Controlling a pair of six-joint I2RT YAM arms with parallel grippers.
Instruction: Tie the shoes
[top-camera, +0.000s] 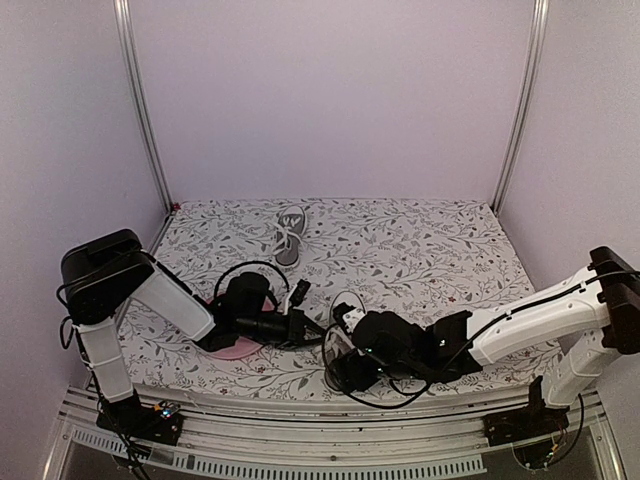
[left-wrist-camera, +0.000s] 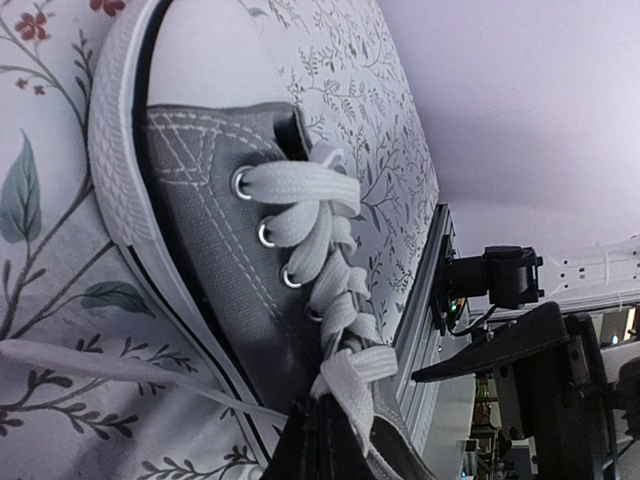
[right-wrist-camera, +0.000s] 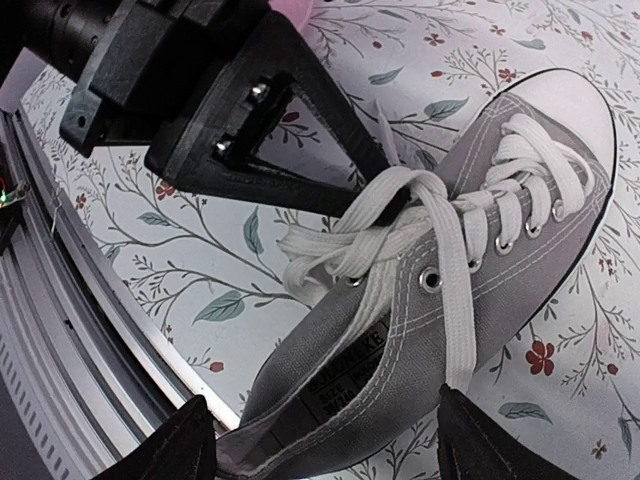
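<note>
One grey shoe (right-wrist-camera: 500, 290) with a white toe cap lies on the flowered table near the front edge, its white laces (right-wrist-camera: 400, 225) crossed loosely over the tongue. My left gripper (left-wrist-camera: 322, 430) is shut on a strand of that lace at the top of the tongue; its black fingers (right-wrist-camera: 330, 150) reach in from the left. My right gripper (right-wrist-camera: 325, 445) stands open, one finger on either side of the shoe's heel, holding nothing. In the top view both grippers (top-camera: 310, 325) (top-camera: 345, 355) hide most of this shoe. The other shoe (top-camera: 290, 235) lies at the back of the table, laces loose.
A round pink plate (top-camera: 235, 348) lies under the left arm's wrist. The metal rail (right-wrist-camera: 60, 330) of the table's front edge runs close beside the near shoe's heel. Side posts (top-camera: 140, 100) (top-camera: 520, 100) frame the back corners.
</note>
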